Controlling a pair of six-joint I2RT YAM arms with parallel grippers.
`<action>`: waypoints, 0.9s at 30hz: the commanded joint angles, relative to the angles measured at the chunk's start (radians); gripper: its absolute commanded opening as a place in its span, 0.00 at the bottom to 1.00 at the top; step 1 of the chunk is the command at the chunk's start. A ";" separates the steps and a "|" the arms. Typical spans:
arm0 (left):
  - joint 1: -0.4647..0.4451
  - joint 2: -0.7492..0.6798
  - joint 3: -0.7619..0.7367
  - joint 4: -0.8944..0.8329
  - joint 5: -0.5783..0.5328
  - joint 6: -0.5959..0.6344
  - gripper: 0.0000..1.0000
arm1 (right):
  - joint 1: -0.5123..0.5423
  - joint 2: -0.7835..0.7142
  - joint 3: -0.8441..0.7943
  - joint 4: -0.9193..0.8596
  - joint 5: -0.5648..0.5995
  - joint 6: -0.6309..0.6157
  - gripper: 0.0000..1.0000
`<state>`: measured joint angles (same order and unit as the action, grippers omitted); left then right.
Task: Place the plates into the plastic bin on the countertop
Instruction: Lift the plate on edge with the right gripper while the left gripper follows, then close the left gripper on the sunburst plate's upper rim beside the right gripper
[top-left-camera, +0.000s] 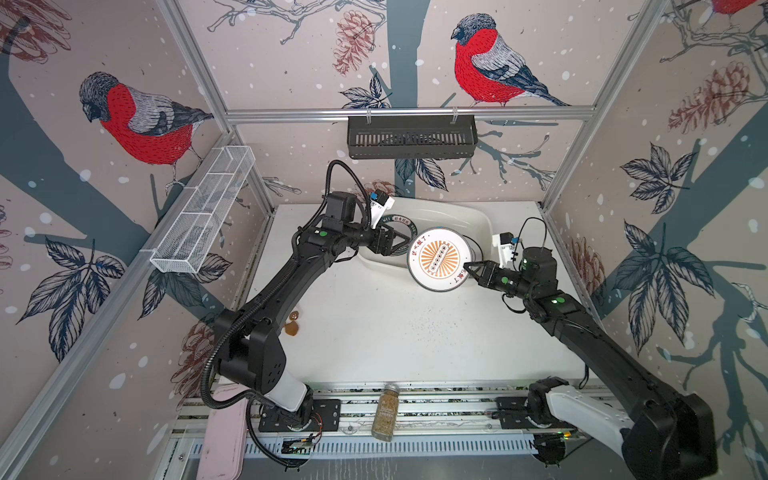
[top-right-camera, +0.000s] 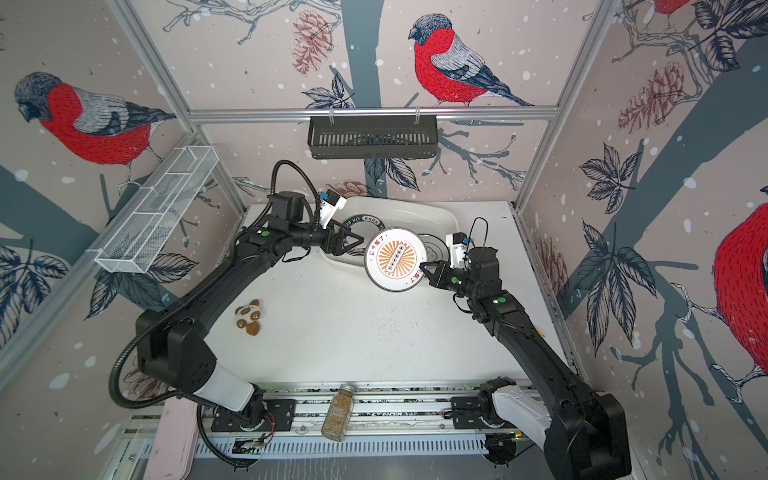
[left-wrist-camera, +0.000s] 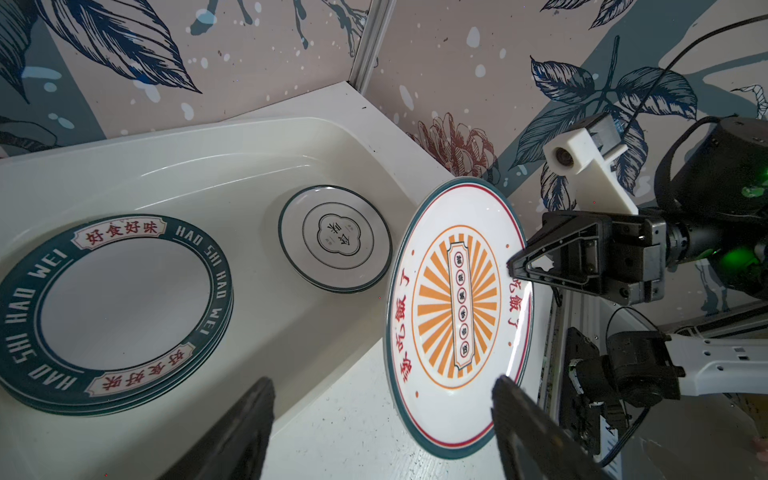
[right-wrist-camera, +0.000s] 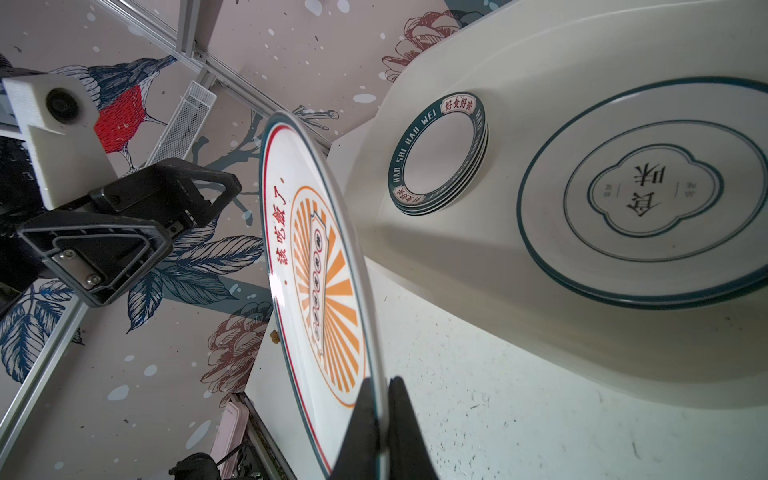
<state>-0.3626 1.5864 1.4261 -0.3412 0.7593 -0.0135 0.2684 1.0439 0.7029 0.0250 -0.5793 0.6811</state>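
Orange-sunburst white round plate (top-left-camera: 439, 259) is pinched by the right pincer (top-left-camera: 466, 266) at five o'clock of the glossy white plastic bin (top-left-camera: 457, 216); lowering inside is called for. Left pincer (top-left-camera: 401, 245) is spread.

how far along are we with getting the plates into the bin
Done: a stack of green-lettered plates and a stack of flower-emblem plates lie in the plastic bin. In hand: the right gripper is shut on the rim of a sunburst plate, held tilted over the bin's near edge; the left gripper hangs open beside it. Left: setting that plate down. No other plate shows on the countertop.
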 joint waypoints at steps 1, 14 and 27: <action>-0.013 0.036 0.027 0.031 0.060 -0.041 0.81 | -0.008 0.000 0.011 0.044 -0.024 -0.008 0.03; -0.061 0.086 0.033 0.007 0.094 -0.038 0.78 | -0.050 0.016 0.038 0.083 -0.029 -0.032 0.02; -0.079 0.141 0.052 0.044 0.202 -0.121 0.59 | -0.060 0.046 0.046 0.134 -0.056 -0.037 0.02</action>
<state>-0.4416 1.7229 1.4631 -0.3420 0.9184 -0.1066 0.2100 1.0897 0.7513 0.0769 -0.6121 0.6521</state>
